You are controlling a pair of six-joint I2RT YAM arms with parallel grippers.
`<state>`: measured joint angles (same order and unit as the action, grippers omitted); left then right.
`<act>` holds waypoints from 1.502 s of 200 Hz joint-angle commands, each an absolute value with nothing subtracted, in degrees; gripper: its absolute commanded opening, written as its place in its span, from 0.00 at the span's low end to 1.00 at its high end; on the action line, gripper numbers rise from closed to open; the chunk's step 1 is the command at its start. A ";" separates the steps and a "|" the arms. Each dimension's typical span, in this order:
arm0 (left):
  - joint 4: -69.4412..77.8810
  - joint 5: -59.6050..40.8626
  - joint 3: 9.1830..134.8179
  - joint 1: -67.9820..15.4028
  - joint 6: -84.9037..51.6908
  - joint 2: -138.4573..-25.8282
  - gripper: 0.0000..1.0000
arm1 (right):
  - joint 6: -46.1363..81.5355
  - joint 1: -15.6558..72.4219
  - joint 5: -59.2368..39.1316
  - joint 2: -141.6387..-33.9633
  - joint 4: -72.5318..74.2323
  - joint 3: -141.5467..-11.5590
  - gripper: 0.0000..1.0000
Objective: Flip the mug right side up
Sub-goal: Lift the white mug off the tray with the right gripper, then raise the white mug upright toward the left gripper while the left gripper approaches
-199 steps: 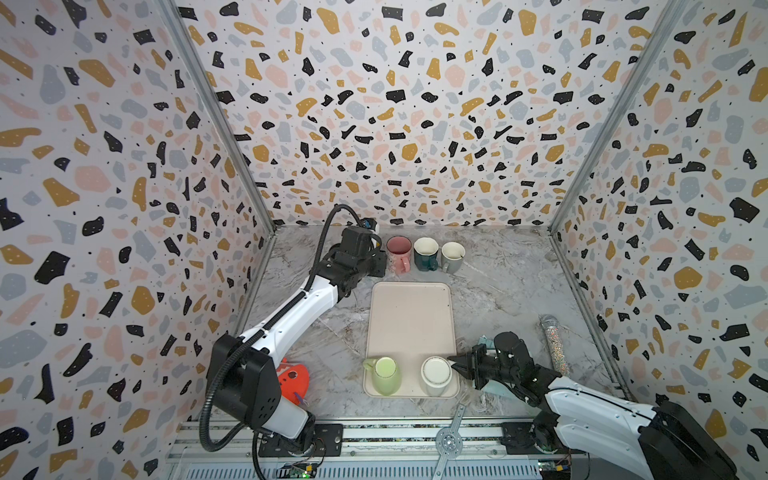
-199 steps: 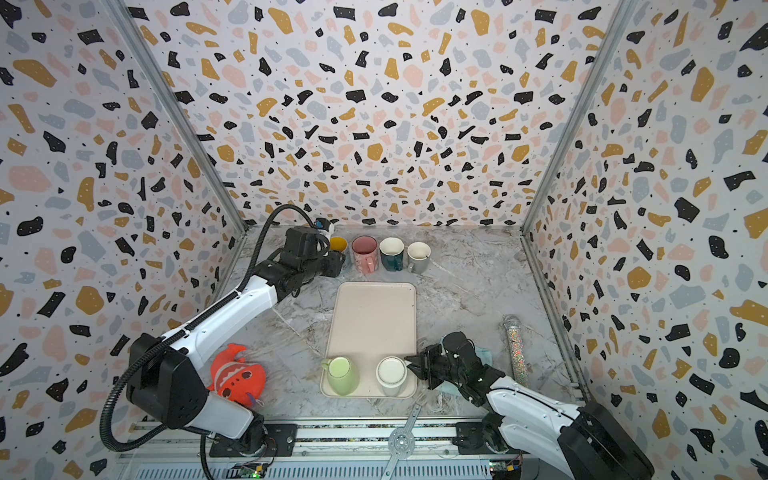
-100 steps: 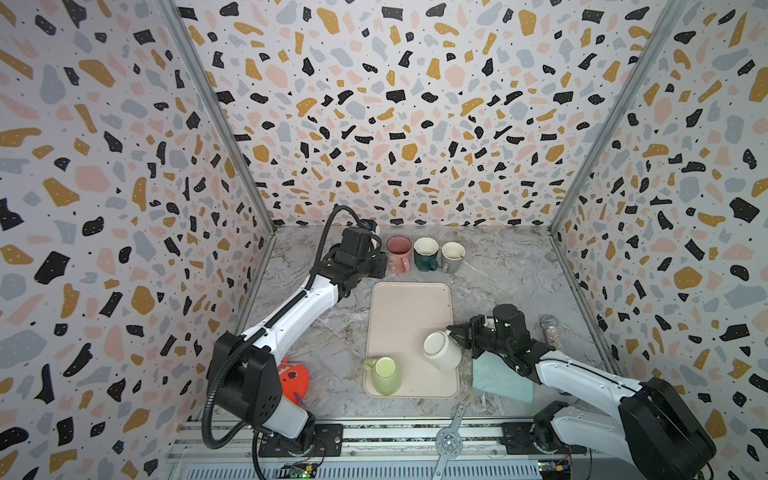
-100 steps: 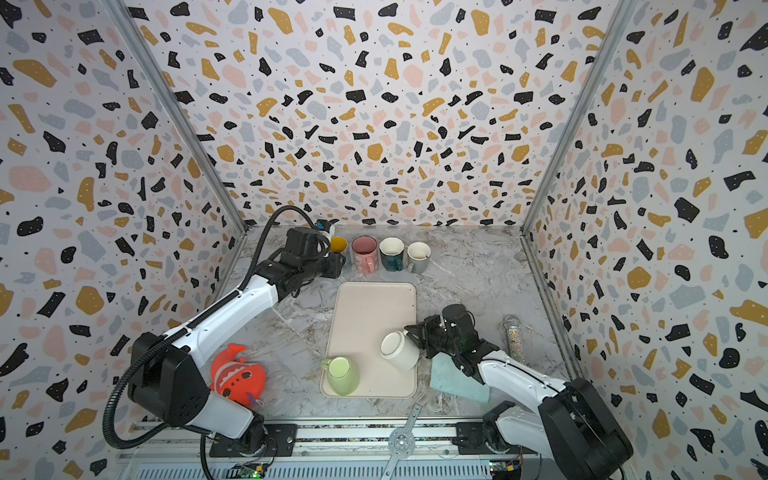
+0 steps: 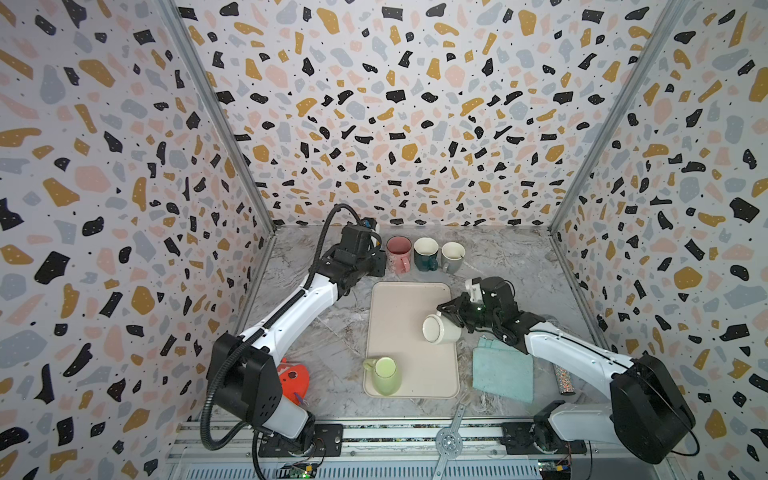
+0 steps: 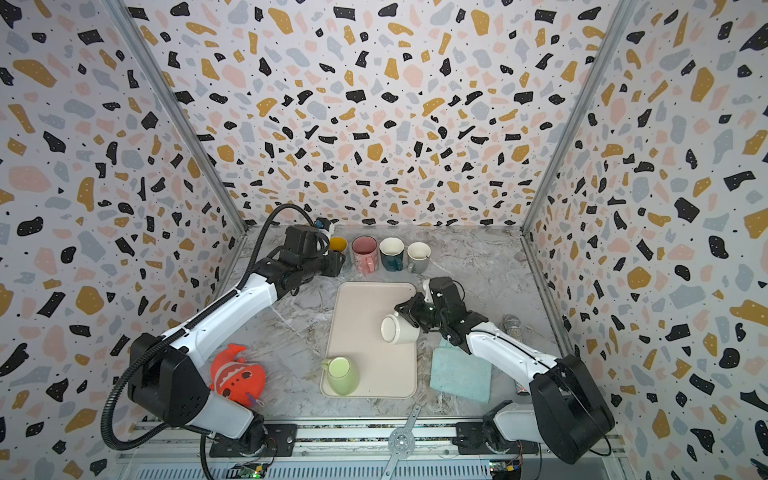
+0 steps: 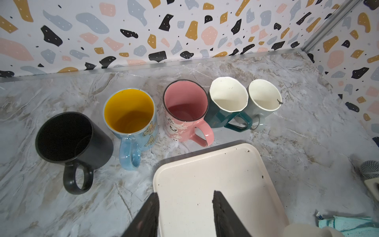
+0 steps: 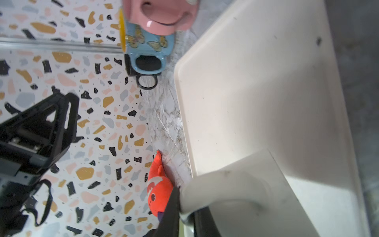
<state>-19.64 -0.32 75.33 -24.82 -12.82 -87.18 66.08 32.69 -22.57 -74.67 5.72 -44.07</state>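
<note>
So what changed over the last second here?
The right gripper, shut on the white mug, lifted it off the front right corner of the tray and carried it toward the back, tipping it onto its side. The green mug stayed on the tray; the left gripper stayed by the row of mugs at the back.

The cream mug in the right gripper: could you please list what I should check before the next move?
1. Right gripper shut on cream mug: ok.
2. Cream mug upright: not ok, tilted on its side.
3. Tray bare beneath it: ok.
4. Green mug apart from it: ok.
5. Left gripper open, holding nothing: ok.
</note>
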 commanded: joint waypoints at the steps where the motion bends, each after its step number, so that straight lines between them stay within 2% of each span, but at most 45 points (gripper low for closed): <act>1: -19.68 -2.08 78.45 -24.60 -11.43 -86.41 0.44 | 44.84 35.34 -16.47 -72.77 2.62 -51.85 0.00; 33: -21.46 -5.23 81.06 -24.61 -9.02 -85.56 0.43 | 27.38 41.57 -5.34 -73.52 -1.46 -55.56 0.00; 67: -23.49 -10.25 83.52 -24.53 -5.84 -84.74 0.42 | 12.33 49.33 7.74 -73.10 -0.65 -53.36 0.00; 128: -30.36 -16.41 89.44 -24.62 0.15 -84.82 0.43 | -15.91 61.45 34.35 -72.64 14.02 -47.07 0.00; 171: -38.98 -21.37 96.36 -24.93 8.53 -86.65 0.44 | -39.31 63.73 47.34 -78.98 33.50 -43.08 0.00; 228: -48.29 -19.27 102.73 -30.78 15.16 -91.43 0.46 | -60.38 62.97 47.63 -84.08 57.26 -40.08 0.00; 300: -49.19 -17.15 100.45 -36.10 17.95 -92.51 0.46 | -60.03 61.52 43.08 -83.68 58.05 -42.27 0.00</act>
<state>-49.41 -18.00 101.56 -35.44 16.08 -93.73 -58.24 61.76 43.90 -86.30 52.71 -38.76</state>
